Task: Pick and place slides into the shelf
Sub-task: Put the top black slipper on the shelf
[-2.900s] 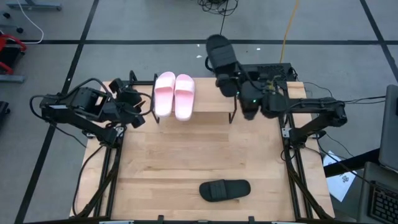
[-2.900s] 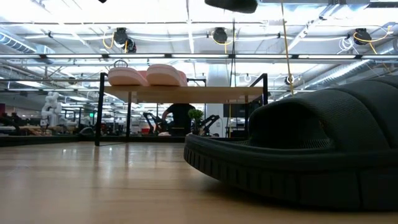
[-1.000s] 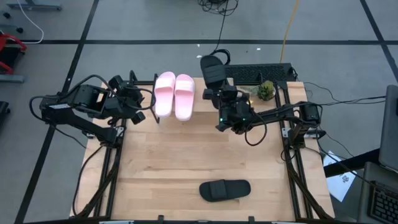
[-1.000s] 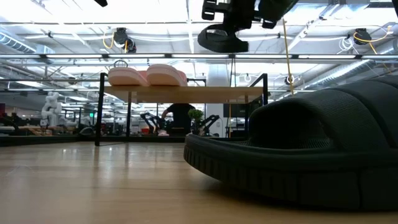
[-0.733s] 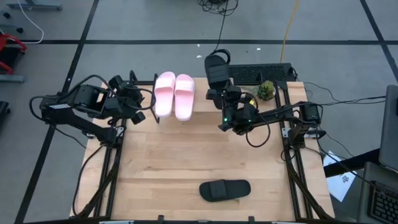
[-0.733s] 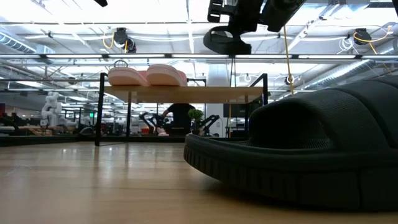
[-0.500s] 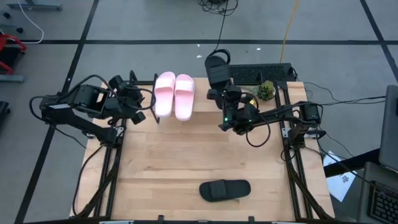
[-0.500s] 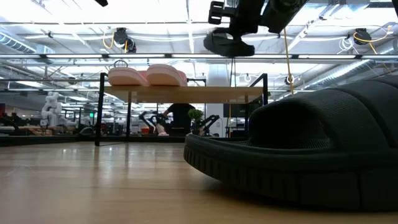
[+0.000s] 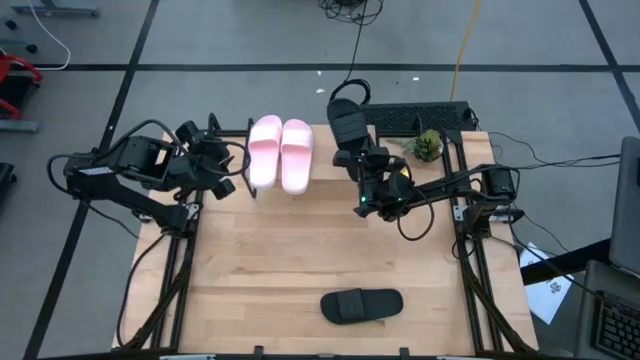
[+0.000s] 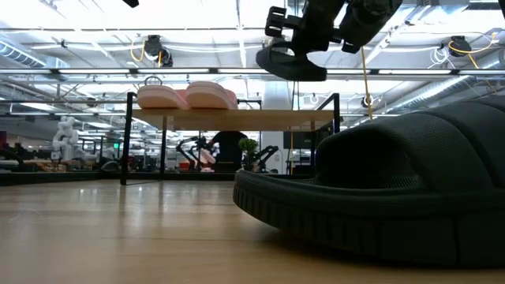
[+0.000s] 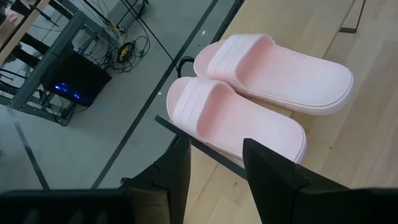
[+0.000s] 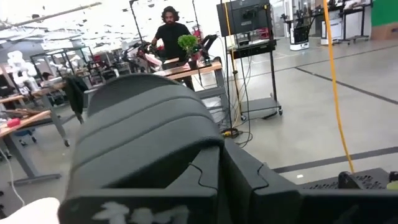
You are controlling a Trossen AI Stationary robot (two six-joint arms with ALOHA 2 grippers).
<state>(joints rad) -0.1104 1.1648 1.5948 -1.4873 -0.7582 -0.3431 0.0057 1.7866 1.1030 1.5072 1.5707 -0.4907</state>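
The pale pink pair [image 9: 281, 152] lies side by side, soles down, on the left half of the shelf's plank [image 9: 335, 168]. It also shows in the low view [image 10: 186, 95] and close up in the left wrist view [image 11: 261, 87]. One black slide [image 9: 346, 118] hangs in the air over the shelf's right end [image 10: 316, 118], held by my right gripper [image 9: 364, 160]. The second black slide [image 9: 361, 305] lies flat on the table near its near edge and fills the low view [image 10: 379, 189]. My left gripper [image 11: 214, 169] waits open just left of the pink pair. My right gripper is shut on the black slide's near end [image 9: 355, 143], close by its wide ribbed strap [image 12: 149, 134]. The fingers come from the table's near side, roughly level, along the slide's length. The slide is lifted clear above the shelf [image 10: 290, 63], sole down, slightly tilted.
A black perforated panel and a small green plant [image 9: 427, 146] sit beyond the shelf's right end. The shelf's black legs [image 10: 129, 138] stand on the wooden tabletop [image 9: 300, 250]. A person [image 12: 169, 31] stands far off in the room.
My right gripper has come down with the black slide. In the low view the slide has come slightly lower toward the shelf's right end and tipped out of level. The left arm has stayed still.
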